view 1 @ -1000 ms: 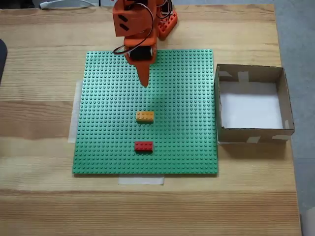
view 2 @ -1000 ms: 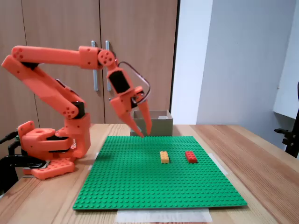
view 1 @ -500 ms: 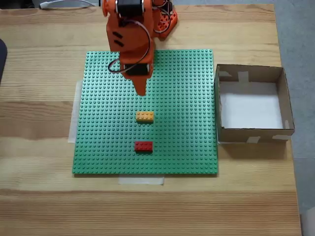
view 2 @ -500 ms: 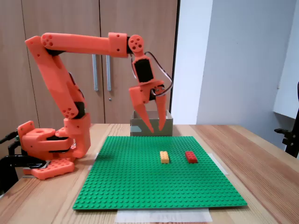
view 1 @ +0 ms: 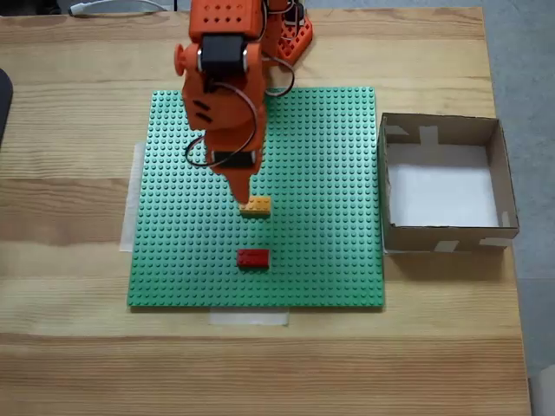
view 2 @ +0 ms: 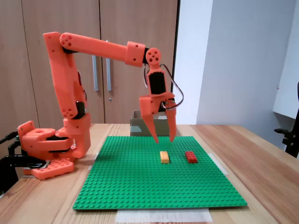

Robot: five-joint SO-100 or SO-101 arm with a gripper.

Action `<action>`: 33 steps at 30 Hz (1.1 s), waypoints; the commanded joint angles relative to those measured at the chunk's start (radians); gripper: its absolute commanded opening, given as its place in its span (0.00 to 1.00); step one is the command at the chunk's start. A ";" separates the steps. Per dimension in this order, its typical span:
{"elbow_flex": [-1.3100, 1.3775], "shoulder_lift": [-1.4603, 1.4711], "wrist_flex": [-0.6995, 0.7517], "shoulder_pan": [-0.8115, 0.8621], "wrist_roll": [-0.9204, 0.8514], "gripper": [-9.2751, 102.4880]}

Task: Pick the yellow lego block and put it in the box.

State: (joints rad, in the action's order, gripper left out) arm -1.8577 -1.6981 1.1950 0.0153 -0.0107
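The yellow lego block (view 1: 255, 206) (view 2: 164, 157) lies flat near the middle of the green studded baseplate (view 1: 329, 173) (view 2: 140, 182). My orange gripper (view 1: 242, 196) (view 2: 163, 139) hangs just above it, pointing down, open, with nothing between its fingers. In a fixed view from the side, the tips stand a little above the block and straddle it. The box (view 1: 442, 236) (view 2: 138, 126) is a brown cardboard square with a white bottom; it sits off the plate's right edge in a fixed view from above, holding nothing.
A red brick (view 1: 253, 257) (view 2: 191, 157) lies on the plate near the yellow one. The arm's orange base (view 1: 290, 35) (view 2: 46, 144) stands at the plate's far side. A white cable (view 1: 113, 7) lies at the table's back edge. Wooden table surrounds the plate.
The arm has stretched forward over the plate, carrying the gripper from the plate's back part to just above the yellow block. The fingers have opened wider and are still opening. Bricks and box have not moved.
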 commanded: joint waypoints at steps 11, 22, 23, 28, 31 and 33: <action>0.021 -0.006 -0.060 0.003 -0.034 0.36; -0.003 0.000 -0.037 -0.002 0.017 0.34; -0.006 0.000 -0.037 -0.002 0.020 0.33; -0.028 0.035 -0.066 -0.005 0.011 0.33; -0.020 0.075 -0.067 -0.011 0.025 0.32; -0.011 0.101 -0.067 -0.014 0.040 0.32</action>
State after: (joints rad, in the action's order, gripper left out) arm -1.8945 -1.6076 1.1351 0.0031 0.0138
